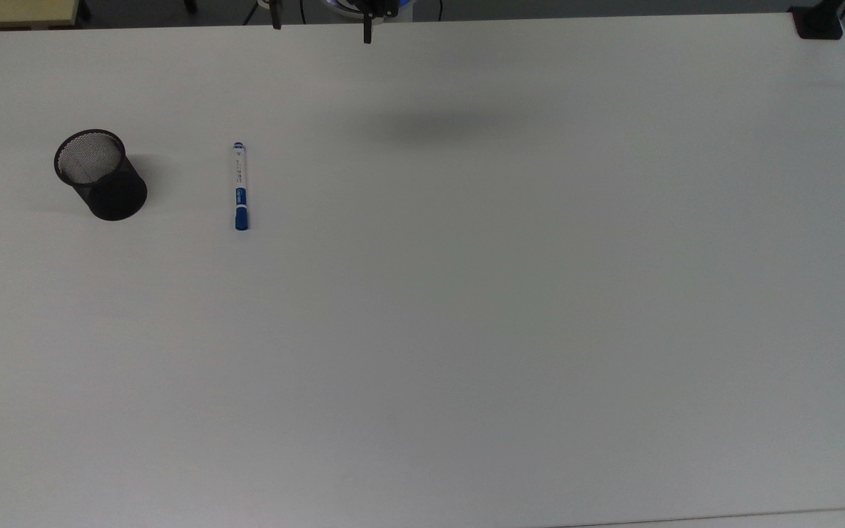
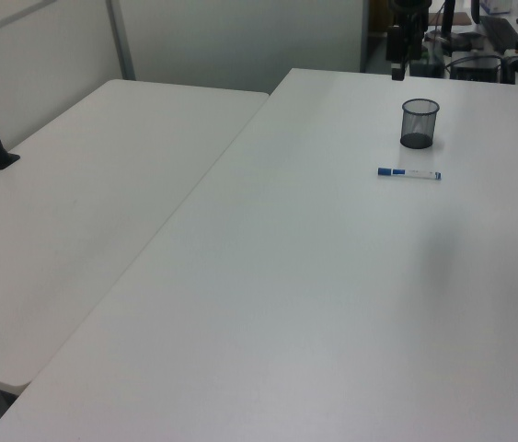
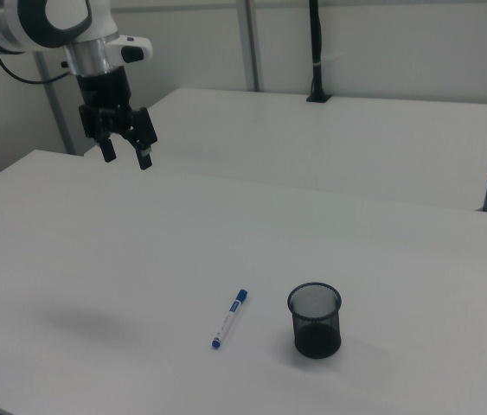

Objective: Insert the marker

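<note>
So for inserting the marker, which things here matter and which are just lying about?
Job:
- marker, flat on the table
- black mesh cup, upright and empty
- tool, open, raised and away from both

Lying about:
- black post on the neighbouring table

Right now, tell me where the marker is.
The marker lies flat on the white table, just to the top view's right of the upright black mesh cup, apart from it.

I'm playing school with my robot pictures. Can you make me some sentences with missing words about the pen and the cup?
1. The marker is lying flat on the white ____.
2. The black mesh cup is standing ____.
3. The cup has ____ inside it.
4. The gripper hangs in the air with its fingers ____.

Missing words: table; upright; nothing; open
</note>
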Controlling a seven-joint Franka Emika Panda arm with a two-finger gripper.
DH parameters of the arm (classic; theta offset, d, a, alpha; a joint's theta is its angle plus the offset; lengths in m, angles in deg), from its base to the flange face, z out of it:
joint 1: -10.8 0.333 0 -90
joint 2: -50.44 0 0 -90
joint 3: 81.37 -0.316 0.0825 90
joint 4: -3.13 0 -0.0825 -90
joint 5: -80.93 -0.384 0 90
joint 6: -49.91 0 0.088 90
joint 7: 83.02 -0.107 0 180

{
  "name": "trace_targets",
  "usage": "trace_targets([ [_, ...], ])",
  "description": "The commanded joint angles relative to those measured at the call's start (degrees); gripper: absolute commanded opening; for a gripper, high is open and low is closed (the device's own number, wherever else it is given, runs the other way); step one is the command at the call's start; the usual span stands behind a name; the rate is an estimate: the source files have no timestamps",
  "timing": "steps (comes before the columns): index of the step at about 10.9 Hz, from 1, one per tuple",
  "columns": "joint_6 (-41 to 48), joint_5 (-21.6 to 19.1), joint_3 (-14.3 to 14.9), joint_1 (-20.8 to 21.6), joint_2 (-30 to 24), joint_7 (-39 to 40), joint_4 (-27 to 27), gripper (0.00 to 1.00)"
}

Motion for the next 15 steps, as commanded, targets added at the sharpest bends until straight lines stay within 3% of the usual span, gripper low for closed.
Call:
trace_targets([
  [1,-1.77,-0.66,-0.11,-0.19,-0.88,-0.31,0.98,1.0],
  [11,-2.13,-0.57,-0.11,-0.19,-0.27,-0.23,0.89,1.0],
  [15,-6.51,-0.48,-0.11,-2.38,4.64,2.39,1.07,1.0],
])
